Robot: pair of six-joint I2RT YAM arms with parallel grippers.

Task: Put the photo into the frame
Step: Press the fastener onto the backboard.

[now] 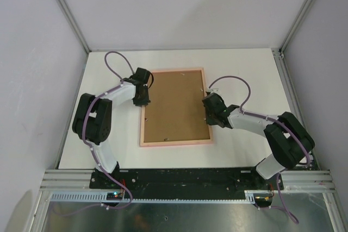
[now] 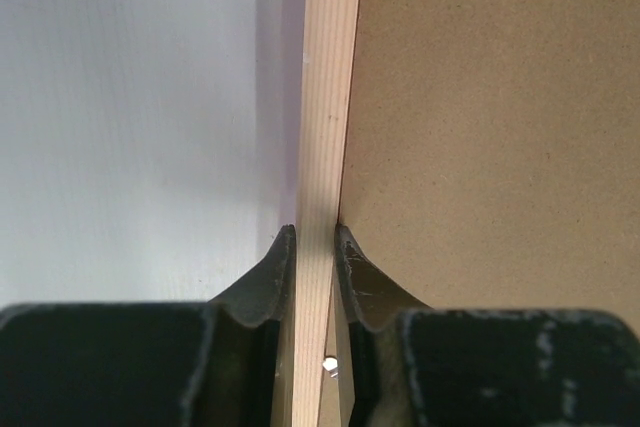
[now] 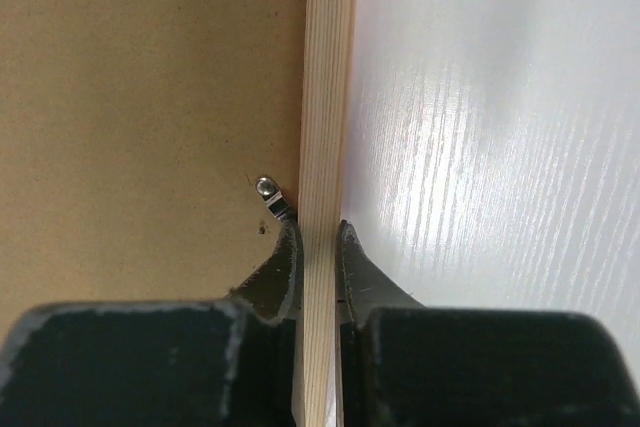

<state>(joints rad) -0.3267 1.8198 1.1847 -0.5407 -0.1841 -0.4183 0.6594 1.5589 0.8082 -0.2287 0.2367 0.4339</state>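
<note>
top: frame (image 1: 175,143) back-up on table (image 1: 244,74), long axis running away from the bases, left gripper (image 1: 143,95) at its left rail, right gripper (image 1: 208,110) at its right | left wrist: fingers (image 2: 272,277) narrow, pinching the rail | right wrist: fingers (image 3: 275,282) narrow, pinching the rail beside a clip (image 3: 270,192)

From above I see the frame (image 1: 175,144) pink along its edges; in my wrist views its rail is pale peach wood with fine straight grain. The backing board (image 1: 175,107) inside is plain brown, faintly speckled. The table (image 1: 239,69) is glossy white. The left gripper (image 2: 315,237) and the right gripper (image 3: 318,237) are black. The small clip (image 3: 268,190) is silver.
</note>
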